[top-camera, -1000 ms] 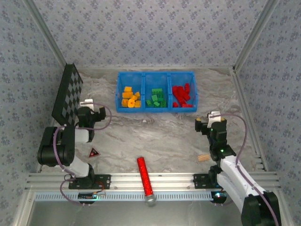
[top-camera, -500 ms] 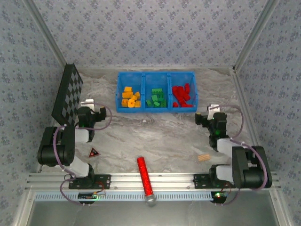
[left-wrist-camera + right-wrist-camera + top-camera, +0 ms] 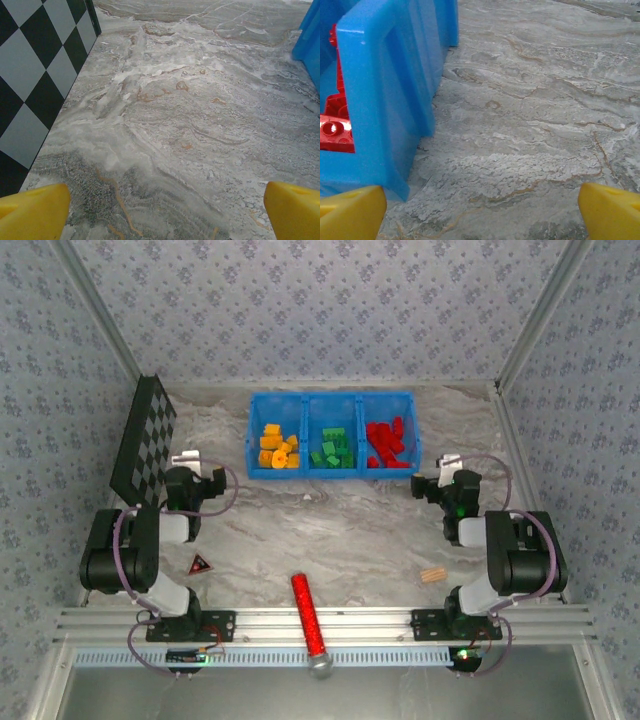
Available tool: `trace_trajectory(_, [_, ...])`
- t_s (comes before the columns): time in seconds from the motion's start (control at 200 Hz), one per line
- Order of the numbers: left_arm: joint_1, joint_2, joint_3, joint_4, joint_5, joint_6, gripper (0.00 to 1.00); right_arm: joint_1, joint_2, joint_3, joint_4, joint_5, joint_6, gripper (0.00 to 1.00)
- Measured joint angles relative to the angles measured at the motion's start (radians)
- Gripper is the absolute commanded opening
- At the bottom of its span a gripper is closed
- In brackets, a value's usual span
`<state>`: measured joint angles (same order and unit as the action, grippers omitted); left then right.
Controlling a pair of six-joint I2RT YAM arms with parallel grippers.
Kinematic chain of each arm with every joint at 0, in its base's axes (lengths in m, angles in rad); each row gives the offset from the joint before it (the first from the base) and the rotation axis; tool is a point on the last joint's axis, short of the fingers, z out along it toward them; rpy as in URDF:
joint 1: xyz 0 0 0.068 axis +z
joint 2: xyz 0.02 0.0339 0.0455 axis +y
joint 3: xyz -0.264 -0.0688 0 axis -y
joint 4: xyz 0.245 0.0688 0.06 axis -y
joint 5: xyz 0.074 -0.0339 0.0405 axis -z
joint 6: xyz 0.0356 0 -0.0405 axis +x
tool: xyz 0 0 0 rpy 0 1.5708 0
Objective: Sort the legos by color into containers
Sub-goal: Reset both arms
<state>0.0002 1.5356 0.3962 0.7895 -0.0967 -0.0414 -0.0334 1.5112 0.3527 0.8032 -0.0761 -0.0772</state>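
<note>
**A:** Blue plastic first. Where does the blue bin (image 3: pixel 333 396) sit?

**B:** At twelve o'clock on the marbled table (image 3: pixel 340 530), its three compartments in a row. The yellow-orange legos (image 3: pixel 278 448) lie in the nine o'clock compartment, the green legos (image 3: pixel 331 449) in the middle one and the red legos (image 3: pixel 386 444) in the three o'clock one.

**A:** And the grippers?

**B:** The right gripper (image 3: pixel 425 487) is just beside the bin's five o'clock corner. In its wrist view the bin wall stands at nine o'clock with red bricks behind it. Its yellow fingertips (image 3: pixel 350 210) are spread wide, with bare marble between them. The left gripper (image 3: pixel 213 483) is at seven o'clock of the bin, well apart from it, jaws likewise spread wide and holding nothing.

**A:** What lies further out?

**B:** A black checkered board (image 3: pixel 145 440) leans at nine o'clock, beside the left arm. A small red triangle (image 3: pixel 201 563) lies at seven o'clock. A red cylinder (image 3: pixel 306 610) with a silver tip lies at six o'clock, across the near rail. A tan block (image 3: pixel 432 575) lies at five o'clock, near the right arm.
</note>
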Motion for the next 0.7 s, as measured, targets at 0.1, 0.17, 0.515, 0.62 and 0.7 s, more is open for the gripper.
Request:
trace_trajectory(0.1, [0.0,0.0,0.0,0.0,0.0,0.0,0.99,-0.002,0.0,0.013,-0.01,0.014,0.013,1.0])
trace_trajectory(0.17, [0.0,0.0,0.0,0.0,0.0,0.0,0.99,-0.002,0.0,0.016,-0.01,0.022,0.019,1.0])
trace_trajectory(0.515, [0.0,0.0,0.0,0.0,0.0,0.0,0.99,-0.002,0.0,0.025,-0.013,0.035,0.029,1.0])
trace_trajectory(0.62, [0.0,0.0,0.0,0.0,0.0,0.0,0.99,-0.002,0.0,0.026,-0.013,0.036,0.029,1.0])
trace_trajectory(0.7, [0.0,0.0,0.0,0.0,0.0,0.0,0.99,-0.002,0.0,0.026,-0.013,0.038,0.029,1.0])
